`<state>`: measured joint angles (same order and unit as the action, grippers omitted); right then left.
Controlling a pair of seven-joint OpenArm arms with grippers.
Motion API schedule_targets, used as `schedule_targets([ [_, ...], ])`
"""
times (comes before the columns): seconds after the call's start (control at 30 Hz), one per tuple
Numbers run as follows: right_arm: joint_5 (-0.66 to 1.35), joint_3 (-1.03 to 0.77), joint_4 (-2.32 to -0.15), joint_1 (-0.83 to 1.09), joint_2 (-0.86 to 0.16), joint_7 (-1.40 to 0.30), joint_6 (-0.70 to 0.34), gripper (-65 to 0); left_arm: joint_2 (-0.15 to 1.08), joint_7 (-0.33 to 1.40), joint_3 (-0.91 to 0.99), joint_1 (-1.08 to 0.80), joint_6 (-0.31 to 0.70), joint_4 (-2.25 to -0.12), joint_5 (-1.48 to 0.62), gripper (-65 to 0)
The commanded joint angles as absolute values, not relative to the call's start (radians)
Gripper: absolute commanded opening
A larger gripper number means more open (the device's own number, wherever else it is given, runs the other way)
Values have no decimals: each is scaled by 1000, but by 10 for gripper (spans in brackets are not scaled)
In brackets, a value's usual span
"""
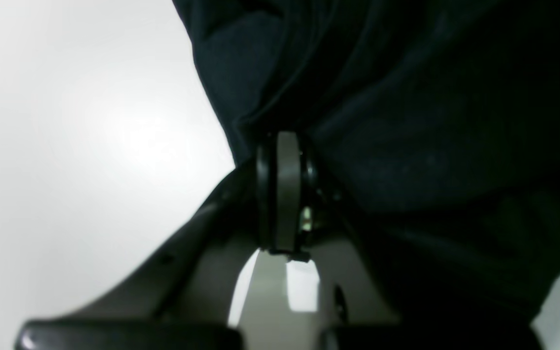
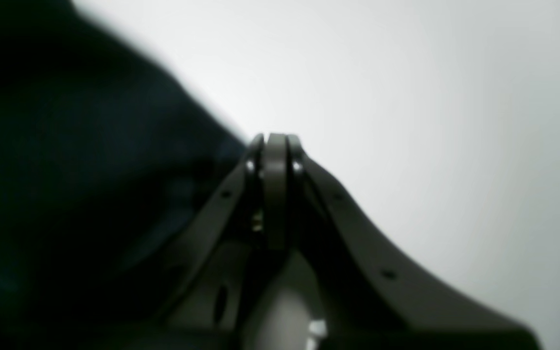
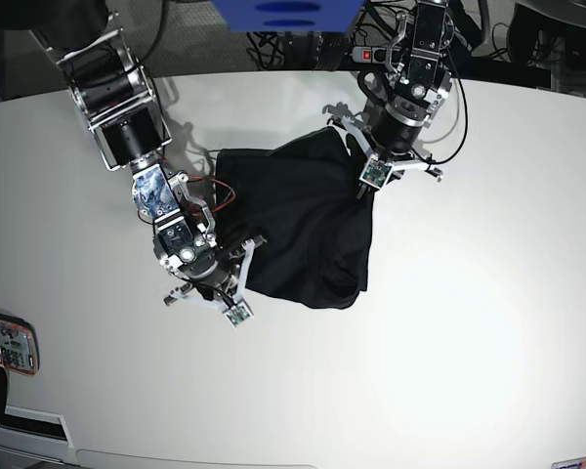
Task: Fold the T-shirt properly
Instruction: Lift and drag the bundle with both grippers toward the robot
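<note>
Black T-shirt [image 3: 298,230] lies crumpled mid-bench on the white bench [image 3: 469,322], bunched into an irregular mass, folds and creases all over, not flat.

Left gripper [image 1: 282,141] sits at the shirt's upper right edge in the base view [image 3: 366,186]. In the left wrist view its fingers are pressed together with dark cloth bunched right at the tips and draped over the right side of the frame; it is pinching the T-shirt [image 1: 406,121].

Right gripper [image 2: 276,138] is at the shirt's lower left edge in the base view [image 3: 242,256]. The right wrist view shows the fingers pressed tight together, with the blurry dark cloth [image 2: 66,170] filling the left of the frame up to the finger side. Whether fabric is actually caught between the tips cannot be told; the view is blurred.

The arms come in from the same far side, and the shirt lies between them. A power strip [image 3: 371,54] with a red switch sits at the far bench edge, a blue object [image 3: 283,14] at the top, and a small device [image 3: 8,342] at the left edge.
</note>
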<state>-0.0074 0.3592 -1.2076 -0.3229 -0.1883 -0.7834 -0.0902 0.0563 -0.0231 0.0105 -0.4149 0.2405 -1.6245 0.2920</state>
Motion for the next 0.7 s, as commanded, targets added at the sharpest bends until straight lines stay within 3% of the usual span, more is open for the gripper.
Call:
schedule_targets([
  [0.0,-12,355,-1231,-360,-188,-759,-85,-650,61,-44,22,-403,237,-1639,289,-650],
  [0.13,-12,357,-1250,-357,-189,-751,-94,-650,59,-42,71,-344,237,-1577,292,-650],
  [0.3,-12,351,-1291,-309,-191,-714,-183,-650,61,-47,74,-240,237,-1415,292,-650],
  [0.67,-13,354,-1480,-108,-248,-722,-185,-650,54,-41,70,-114,239,-1334,294,-650],
])
